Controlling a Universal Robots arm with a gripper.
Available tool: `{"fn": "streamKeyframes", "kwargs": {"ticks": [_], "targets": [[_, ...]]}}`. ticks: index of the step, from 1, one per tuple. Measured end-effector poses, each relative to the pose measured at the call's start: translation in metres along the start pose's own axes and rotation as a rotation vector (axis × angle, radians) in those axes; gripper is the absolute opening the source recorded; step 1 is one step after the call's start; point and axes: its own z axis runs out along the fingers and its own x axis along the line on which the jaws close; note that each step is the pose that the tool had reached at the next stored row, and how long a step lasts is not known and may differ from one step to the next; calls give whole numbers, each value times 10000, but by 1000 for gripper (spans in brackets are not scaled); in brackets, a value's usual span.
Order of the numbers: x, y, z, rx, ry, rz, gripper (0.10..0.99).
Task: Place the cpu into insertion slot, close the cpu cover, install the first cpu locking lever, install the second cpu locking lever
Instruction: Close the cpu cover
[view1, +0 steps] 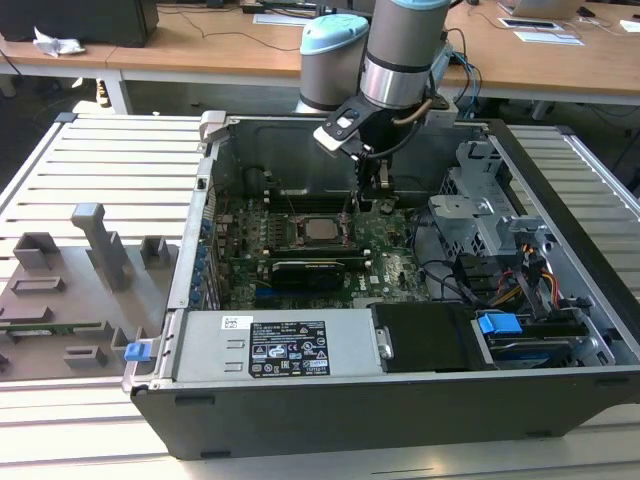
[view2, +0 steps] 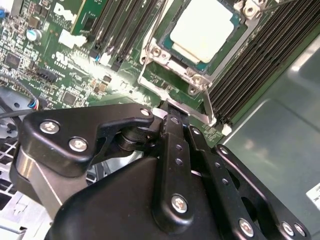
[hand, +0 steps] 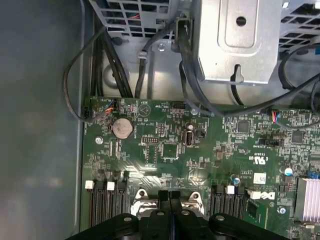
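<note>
The fingers (view2: 171, 125) are clenched together, with their tips right at the free edge of the raised silver cpu cover (view2: 187, 109). Just beyond the tips, the cpu cover (view2: 152, 62) stands open, and the cpu (view2: 202, 27) lies uncovered in the socket. Farther out, black memory slots (view2: 250, 55) flank it inside the open computer case (view1: 400, 400).
</note>
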Motion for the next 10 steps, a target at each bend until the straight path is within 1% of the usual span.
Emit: {"fn": "streamKeyframes", "kwargs": {"ticks": [8, 10], "targets": [[6, -121, 5, 0, 1, 0, 106], [8, -171, 7, 0, 1, 1, 106]]}}
